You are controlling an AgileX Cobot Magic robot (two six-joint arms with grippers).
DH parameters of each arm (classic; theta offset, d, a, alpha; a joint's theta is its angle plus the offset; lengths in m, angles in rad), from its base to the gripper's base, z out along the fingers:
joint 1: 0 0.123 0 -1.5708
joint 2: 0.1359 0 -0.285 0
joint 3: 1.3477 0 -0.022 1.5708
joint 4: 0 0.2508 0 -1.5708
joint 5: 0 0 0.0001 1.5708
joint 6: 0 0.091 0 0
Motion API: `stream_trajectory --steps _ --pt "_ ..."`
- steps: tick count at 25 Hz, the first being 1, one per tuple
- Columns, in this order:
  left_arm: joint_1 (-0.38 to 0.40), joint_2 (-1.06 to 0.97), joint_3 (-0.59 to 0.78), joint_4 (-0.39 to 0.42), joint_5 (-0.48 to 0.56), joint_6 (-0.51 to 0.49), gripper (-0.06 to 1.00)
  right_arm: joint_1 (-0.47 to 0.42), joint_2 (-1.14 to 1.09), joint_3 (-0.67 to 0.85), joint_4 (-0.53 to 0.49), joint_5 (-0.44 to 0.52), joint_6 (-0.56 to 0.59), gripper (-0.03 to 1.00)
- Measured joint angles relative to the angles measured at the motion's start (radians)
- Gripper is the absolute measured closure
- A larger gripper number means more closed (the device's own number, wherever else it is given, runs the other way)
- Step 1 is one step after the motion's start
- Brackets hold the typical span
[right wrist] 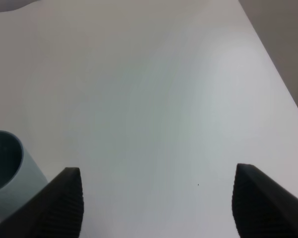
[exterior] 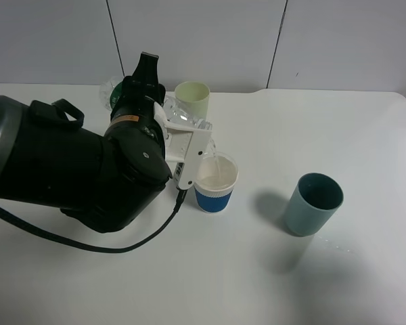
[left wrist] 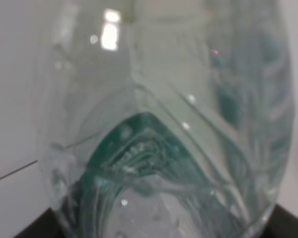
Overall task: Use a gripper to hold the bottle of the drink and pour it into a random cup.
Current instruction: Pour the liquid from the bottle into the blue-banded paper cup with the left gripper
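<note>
**High camera:** the left gripper has its black fingers clamped around the bottle, so the grab is done. The bottle is tipped over hard, mouth pointing right and down, directly above the white cup with the blue band. A thin stream of water runs from the mouth into that cup, and the inside looks like it already has some liquid in it. The pale green cup sits just behind the gripper on the far side. The teal cup is off to the right, well apart from the pouring. So I'd call this mid-pour.

**Left wrist cam:** basically all bottle, clear plastic with the green label smeared through it, right up against the lens. I can't make out the fingers here, or how much water remains.

**Right wrist cam:** the right gripper is spread wide with nothing between its black fingers, hanging over bare table. The teal cup sits just beside one finger.

What's left, I reckon, is finishing the pour and tipping the bottle back upright.
</note>
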Motion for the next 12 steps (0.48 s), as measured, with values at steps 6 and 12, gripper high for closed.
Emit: stream_trajectory --steps 6,12 --pt "0.000 0.000 0.000 0.000 0.000 0.000 0.44 0.000 0.000 0.000 0.000 0.000 0.000 0.33" --pt "0.000 0.000 0.000 0.000 0.000 0.000 0.44 0.000 0.000 0.000 0.000 0.000 0.000 0.33"
